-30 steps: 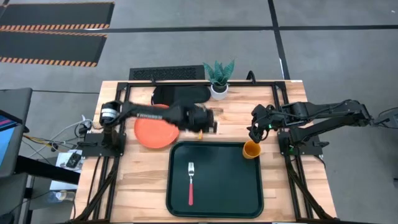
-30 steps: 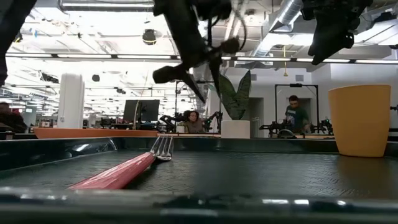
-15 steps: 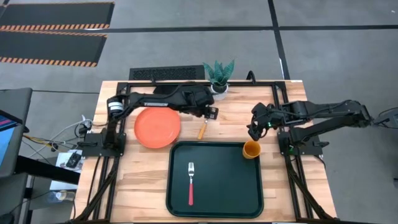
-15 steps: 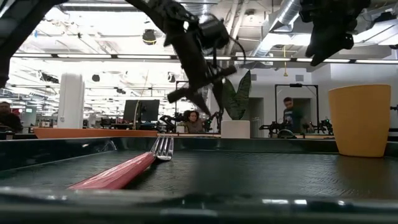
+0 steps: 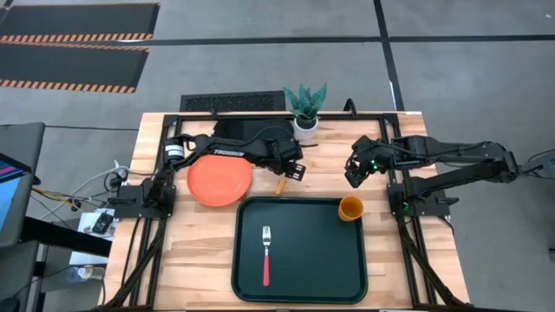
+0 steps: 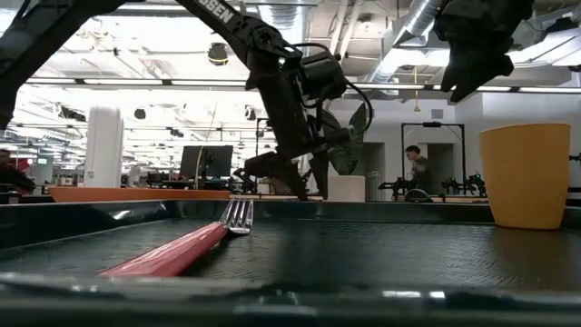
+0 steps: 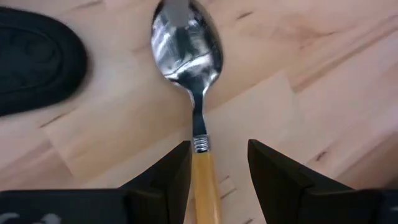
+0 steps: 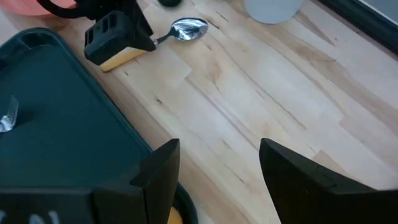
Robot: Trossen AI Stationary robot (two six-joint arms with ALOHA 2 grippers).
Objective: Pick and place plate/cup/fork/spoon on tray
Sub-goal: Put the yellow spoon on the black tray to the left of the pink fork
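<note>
The spoon [image 7: 189, 56] lies flat on the wood just beyond the tray's far rim, its silver bowl toward the far edge and its yellow-orange handle [image 5: 280, 185] toward the tray. My left gripper [image 7: 214, 168] is open and low over it, one finger on each side of the handle next to the metal neck; I see no touch. The fork [image 5: 266, 256] lies in the tray [image 5: 329, 260]. The cup [image 5: 350, 208] stands upright at the tray's far right corner. The plate [image 5: 219, 182] rests flat on the table left of the tray. My right gripper [image 5: 355, 169] is open and empty, raised beyond the cup.
A black oven mitt [image 5: 243, 130] lies behind the plate near the far edge. A white pot with a green plant [image 5: 305, 121] stands close behind the spoon. Bare wood lies between the spoon and my right gripper.
My left gripper has swung toward the far edge and then come down until its fingers stand on either side of the spoon's handle. My right gripper has drawn a little toward the far edge, away from the cup. The spoon, cup, fork and plate have stayed where they were.
</note>
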